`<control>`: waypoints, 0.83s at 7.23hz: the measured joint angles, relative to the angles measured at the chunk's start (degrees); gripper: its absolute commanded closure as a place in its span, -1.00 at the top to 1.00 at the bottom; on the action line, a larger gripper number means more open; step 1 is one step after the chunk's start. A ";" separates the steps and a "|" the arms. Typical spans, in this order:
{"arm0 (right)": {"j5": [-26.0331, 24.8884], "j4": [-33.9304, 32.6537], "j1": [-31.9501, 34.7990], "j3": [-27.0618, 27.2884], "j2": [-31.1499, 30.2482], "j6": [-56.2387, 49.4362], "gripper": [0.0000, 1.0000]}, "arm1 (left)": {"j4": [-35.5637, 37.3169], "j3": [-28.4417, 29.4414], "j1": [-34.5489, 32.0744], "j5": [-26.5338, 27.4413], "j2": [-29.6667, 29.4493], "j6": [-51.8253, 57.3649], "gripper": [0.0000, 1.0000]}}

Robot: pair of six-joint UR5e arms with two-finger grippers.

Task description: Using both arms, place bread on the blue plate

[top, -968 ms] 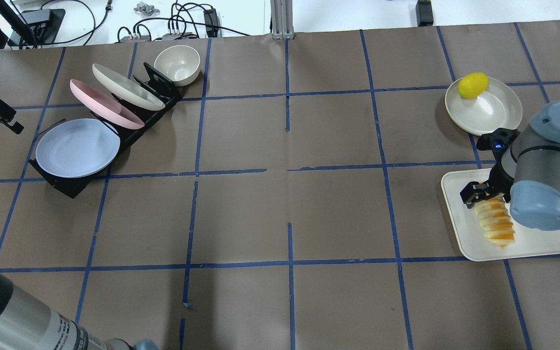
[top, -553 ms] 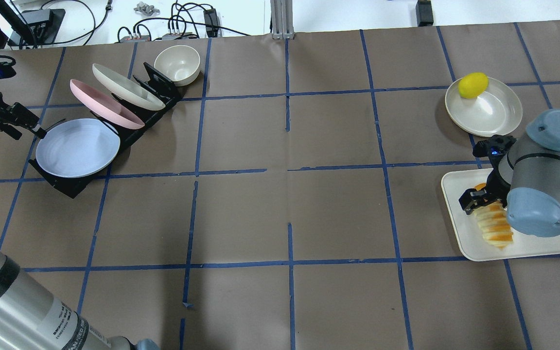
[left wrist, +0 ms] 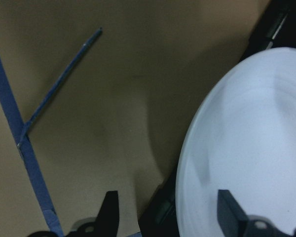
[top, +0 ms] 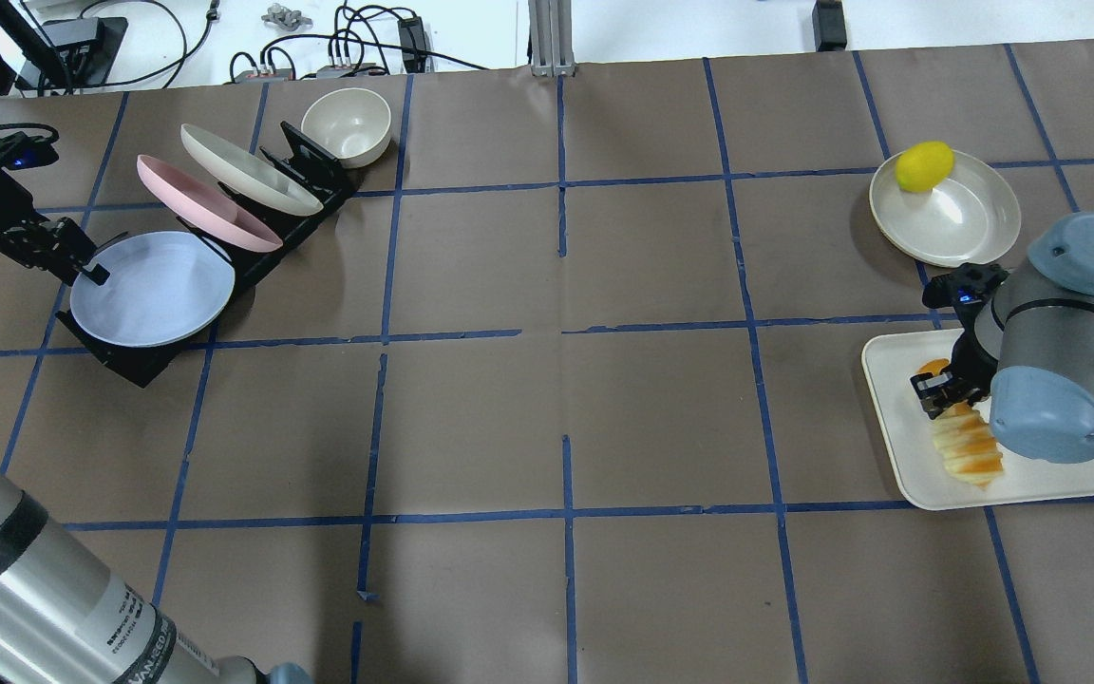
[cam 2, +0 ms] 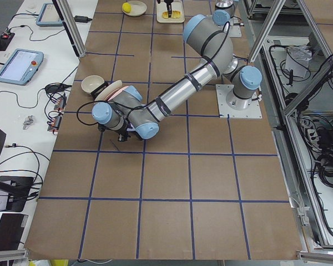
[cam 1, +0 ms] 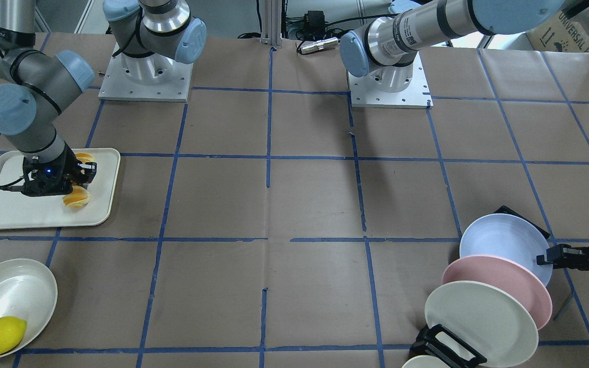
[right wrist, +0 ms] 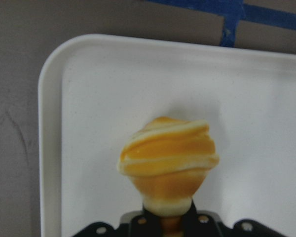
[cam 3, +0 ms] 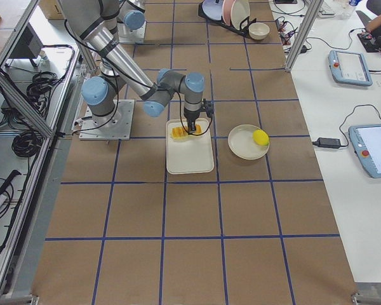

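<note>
Brown paper w/ blue tape grid is covering the table (top: 566, 380). On the white rectangular plastic tray (top: 889, 427), the golden-orange, cream-striped segmented bread loaf (top: 965, 446) is lying flat. The right black two-finger gripper (top: 936, 389) is clamping it near one end, prob. for lifting. Well apart from tray, farther across, the round pale lavender-blue plate (top: 153, 290) is leaning in a black rack (top: 129, 361). The left gripper (top: 86, 271) is straddling its rim, jaws apart, prob. to pull it out.

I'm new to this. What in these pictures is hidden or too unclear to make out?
The bread: its middle is covered by the right gripper in the front-facing view.
The left gripper: partly cut off by the front-facing view's right edge.
The black rack: mostly hidden behind the blue plate and its neighbours, overhead view.
The lemon: too small for detail in the exterior left view.
</note>
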 measured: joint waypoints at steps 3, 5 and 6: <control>0.56 10.90 0.33 -2.30 -10.56 -0.56 -0.93 | -1.30 0.60 0.19 -1.96 0.26 -1.62 -0.74; 1.86 23.25 1.23 -10.47 -14.59 -0.59 -0.93 | -3.12 2.26 0.24 -1.81 0.90 -1.73 -0.74; 2.24 30.31 2.65 -16.74 -14.61 -0.28 -0.93 | -4.81 2.41 0.34 -1.72 1.73 -1.59 -0.74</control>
